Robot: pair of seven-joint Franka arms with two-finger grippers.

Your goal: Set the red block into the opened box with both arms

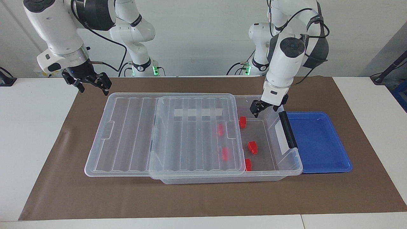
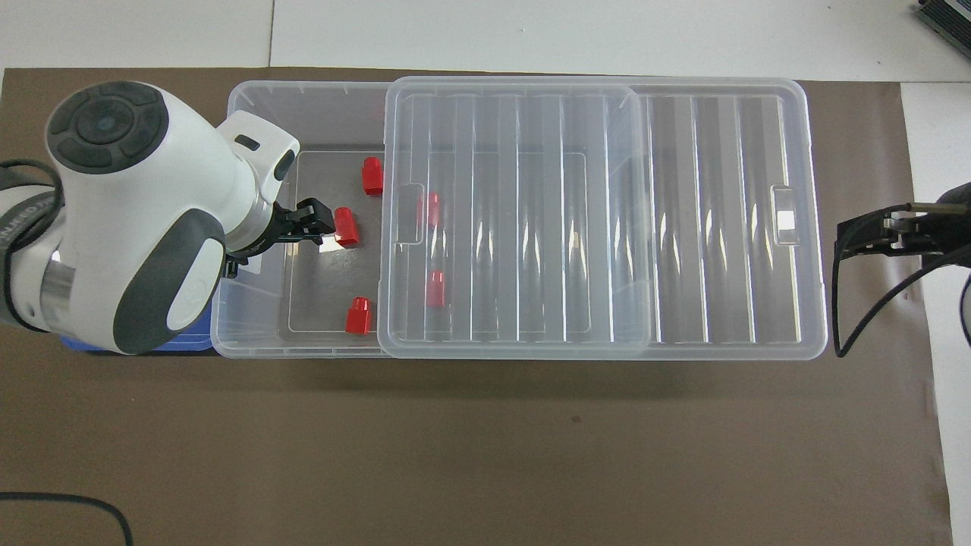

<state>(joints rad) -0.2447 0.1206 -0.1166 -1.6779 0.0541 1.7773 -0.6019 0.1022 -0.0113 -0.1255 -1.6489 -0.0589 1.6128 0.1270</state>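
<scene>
1. The small bright red plastic block [image 1: 252,147] lies loose on the floor of the large clear plastic storage box [image 1: 287,165], right of frame centre in the facing view.
2. The left arm's black two-finger gripper [image 1: 263,107] hangs above the box, fingers apart, empty.
3. The right arm's black gripper [image 1: 92,83], upper left of that frame, waits with fingers apart.
4. No writing is readable; the box wall behind the ribbed clear lid [image 1: 165,133] bears a blank white strip [image 1: 197,112].
</scene>
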